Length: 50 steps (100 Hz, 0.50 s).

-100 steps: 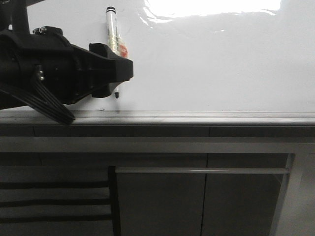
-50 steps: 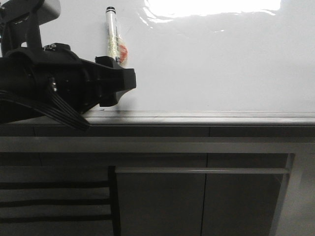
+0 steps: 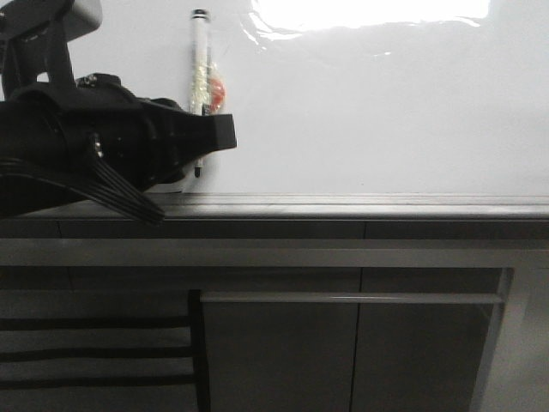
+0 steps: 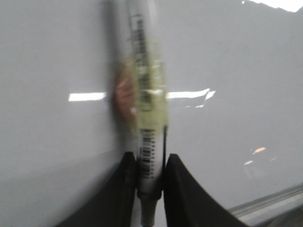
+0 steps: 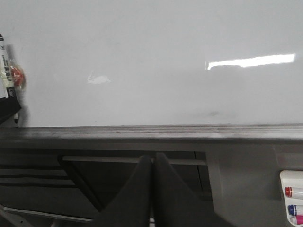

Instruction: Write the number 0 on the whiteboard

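The whiteboard is a large glossy white panel with glare at the top and a grey rail along its lower edge. My left gripper is shut on a white marker with a yellow-green and red band. The marker stands nearly upright against the board, its dark tip just above the rail. In the left wrist view the fingers clamp the marker low on its barrel. No number 0 shows on the board. My right gripper is shut and empty, below the rail.
Grey cabinet doors with a long handle fill the space under the rail. Dark horizontal slats sit at the lower left. A white holder with coloured markers shows at the edge of the right wrist view.
My left gripper has shifted a little to the right along the board with the marker. The marker has turned from slightly tilted to nearly upright. The right gripper shows no change.
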Motion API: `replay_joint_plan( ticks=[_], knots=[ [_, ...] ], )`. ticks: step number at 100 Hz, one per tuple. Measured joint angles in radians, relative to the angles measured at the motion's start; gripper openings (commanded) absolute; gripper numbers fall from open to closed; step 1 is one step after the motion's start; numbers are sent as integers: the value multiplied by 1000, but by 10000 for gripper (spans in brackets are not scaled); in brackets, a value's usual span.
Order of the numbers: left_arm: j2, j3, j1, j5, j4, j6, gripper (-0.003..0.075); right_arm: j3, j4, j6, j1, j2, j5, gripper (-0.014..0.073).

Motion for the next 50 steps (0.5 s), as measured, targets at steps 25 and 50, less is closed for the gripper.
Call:
replay_joint_plan(
  ticks=[25,50],
  knots=[
    [52,-2,-2,-75,17,0,-20,0,0,0,0,0,0,-57],
    [60,11,-2,-143,149,7,-20,-22,42,-147,19,2,29,-57]
  ],
)
